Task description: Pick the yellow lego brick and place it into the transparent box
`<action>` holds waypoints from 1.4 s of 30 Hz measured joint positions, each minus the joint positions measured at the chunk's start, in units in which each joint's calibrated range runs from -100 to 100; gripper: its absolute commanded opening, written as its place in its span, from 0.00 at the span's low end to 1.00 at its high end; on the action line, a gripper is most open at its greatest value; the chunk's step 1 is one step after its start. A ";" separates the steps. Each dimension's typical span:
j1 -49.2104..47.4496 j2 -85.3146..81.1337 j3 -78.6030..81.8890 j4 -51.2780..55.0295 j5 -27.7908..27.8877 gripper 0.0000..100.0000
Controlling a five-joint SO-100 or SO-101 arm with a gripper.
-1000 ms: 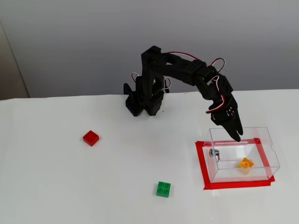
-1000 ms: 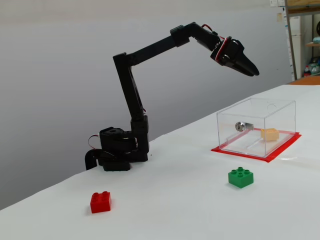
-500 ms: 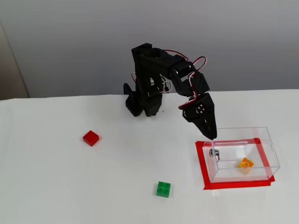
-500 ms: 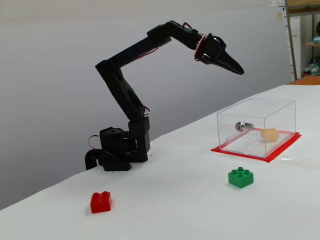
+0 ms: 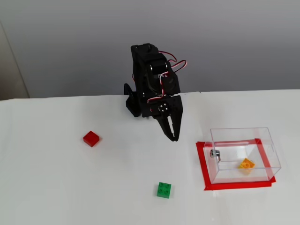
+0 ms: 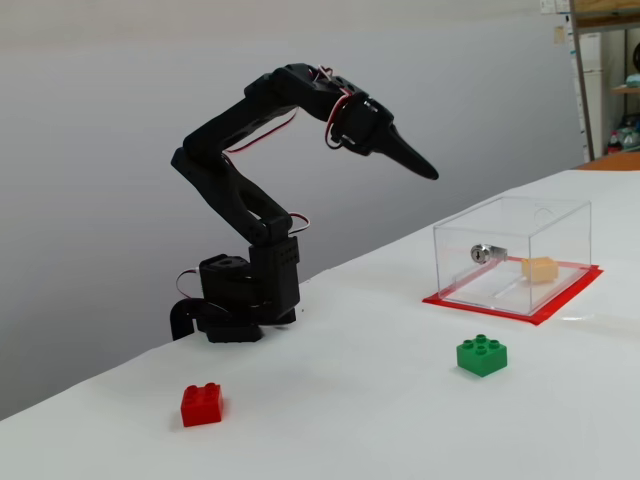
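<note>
The yellow brick (image 5: 247, 164) lies inside the box (image 5: 241, 133); the tool (image 5: 173, 137), pressed together and empty, hangs left of it. Only retreat seems left.

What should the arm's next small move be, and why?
Probably retract toward rest. The yellow brick already lies inside the box, and the gripper looks shut and empty, raised clear of the box. The green brick and red brick aren't part of the job.

Box (image 5: 243, 152) top open; nothing btwn gripper (image 5: 174, 138) & it.
</note>
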 measured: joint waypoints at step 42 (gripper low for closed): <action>12.07 -42.11 61.17 -2.91 -9.87 0.02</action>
